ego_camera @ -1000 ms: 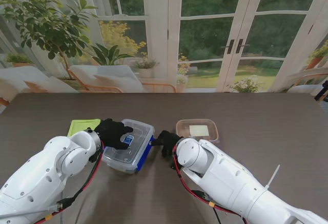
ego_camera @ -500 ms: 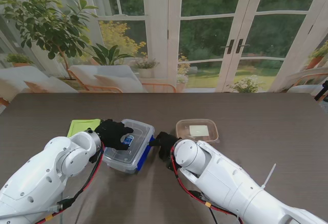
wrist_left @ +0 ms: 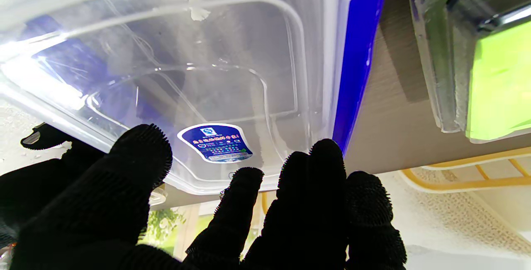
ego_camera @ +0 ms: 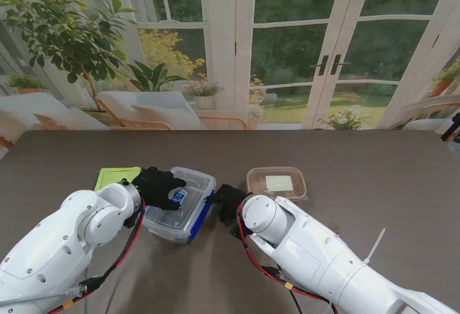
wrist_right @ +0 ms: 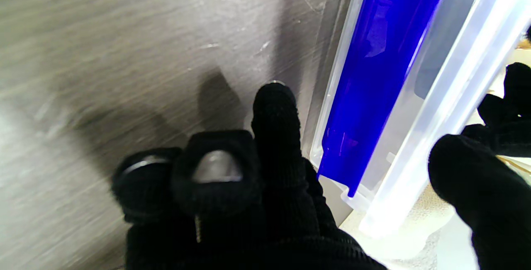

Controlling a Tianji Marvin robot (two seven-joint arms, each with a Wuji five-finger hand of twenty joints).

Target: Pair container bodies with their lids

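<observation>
The clear lid (ego_camera: 181,197) with its blue sticker (ego_camera: 180,196) is pressed from on top by the left hand (ego_camera: 159,186), whose fingers (wrist_left: 319,187) are spread flat across the plastic rather than wrapped around anything. Under the lid sits the clear container body (ego_camera: 172,225), with a blue clip (ego_camera: 202,217) running along its right side. The whole box is placed left of centre on the dark table (ego_camera: 359,156).

The right hand (ego_camera: 227,200) is brought in against that blue edge. In its wrist view three fingers are curled in, one finger (wrist_right: 276,112) is stretched toward the clip, and the thumb (wrist_right: 468,178) is held apart on the lid side; nothing is gripped yet.

The risk is judged to lie in the box sliding left if the clip is pushed sideways while the downward press is too light. The lid appears slightly tilted, so a corner could be left unseated and the latch missed. A fingertip could also be pinched under the clip.

Further left, a green-lidded container (ego_camera: 117,177) lies just beside the left hand and could be nudged. The shallow tray (ego_camera: 277,182) just right of centre is close beside the right hand.
</observation>
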